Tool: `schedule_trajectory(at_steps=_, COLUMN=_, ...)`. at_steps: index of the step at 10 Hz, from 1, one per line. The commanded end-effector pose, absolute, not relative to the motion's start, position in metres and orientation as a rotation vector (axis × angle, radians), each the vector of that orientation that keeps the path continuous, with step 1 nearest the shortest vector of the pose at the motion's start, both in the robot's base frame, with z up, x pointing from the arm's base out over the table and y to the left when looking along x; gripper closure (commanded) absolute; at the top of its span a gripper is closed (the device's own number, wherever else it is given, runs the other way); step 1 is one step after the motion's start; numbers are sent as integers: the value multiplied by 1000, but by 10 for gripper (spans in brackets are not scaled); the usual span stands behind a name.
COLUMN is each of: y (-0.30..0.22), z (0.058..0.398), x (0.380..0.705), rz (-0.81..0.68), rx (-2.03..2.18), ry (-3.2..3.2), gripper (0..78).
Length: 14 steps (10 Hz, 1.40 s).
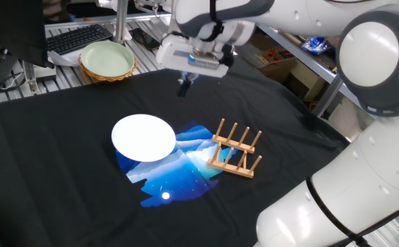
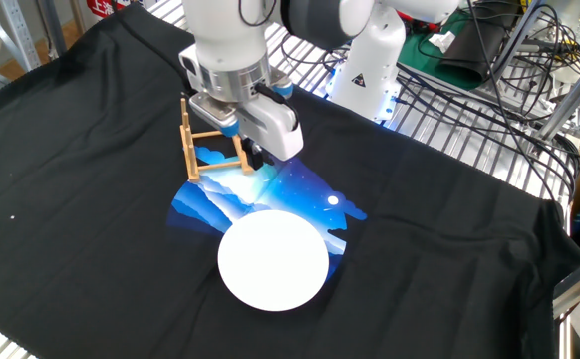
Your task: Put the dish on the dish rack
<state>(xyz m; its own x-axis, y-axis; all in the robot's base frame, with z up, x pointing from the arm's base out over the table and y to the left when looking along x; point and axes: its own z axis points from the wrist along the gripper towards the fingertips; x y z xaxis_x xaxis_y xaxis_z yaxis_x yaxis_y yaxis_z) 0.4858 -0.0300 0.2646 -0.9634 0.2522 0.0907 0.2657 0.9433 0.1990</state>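
One dish (image 1: 144,137) lies flat on the counter (image 1: 55,178), near the middle of the black cloth that covers it. It is a plain white round plate, thin and glossy, and part of it rests on a blue and white printed patch (image 1: 175,168) in the cloth. Nothing touches it or lies on it.

One dish rack (image 1: 236,149) stands partly on that patch, apart from the dish, on the side toward the robot's base. It is light-brown wood, with two base rails and rows of upright dowel pegs, and no dish sits in it. In the other fixed view the rack (image 2: 208,140) is partly hidden behind the arm.

One hand (image 1: 185,85) hangs in the air above the cloth, toward the far edge of the counter, well apart from both dish and rack. Its two dark fingers point down and sit close together with nothing between them; whether they quite meet cannot be told.

One pale green bowl (image 1: 107,60) with a woven yellowish rim sits at the far corner, beside a black keyboard (image 1: 77,38). In the other fixed view, metal wire shelving (image 2: 459,110) and loose cables (image 2: 514,60) lie beyond the counter's edge.
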Motion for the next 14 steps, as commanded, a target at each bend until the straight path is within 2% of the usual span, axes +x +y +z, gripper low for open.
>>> schedule_trajectory(at_steps=1, y=-32, z=265, x=484, rz=-339, rx=-409, ry=-3040, gripper=776)
schedule_trajectory(at_steps=6, y=-32, z=265, x=484, rz=-326, rx=-399, ry=-3045, gripper=776)
schedule_trajectory(at_steps=7, y=-32, z=265, x=484, rz=-292, rx=-370, ry=-3057, gripper=776)
schedule_trajectory(at_steps=8, y=-32, z=265, x=484, rz=-196, rx=-405, ry=-3065, gripper=776)
schedule_trajectory(at_steps=9, y=-32, z=265, x=484, rz=-182, rx=-456, ry=-3047, gripper=776)
schedule_trajectory(at_steps=14, y=-32, z=265, x=484, rz=-203, rx=-558, ry=-2984, gripper=776)
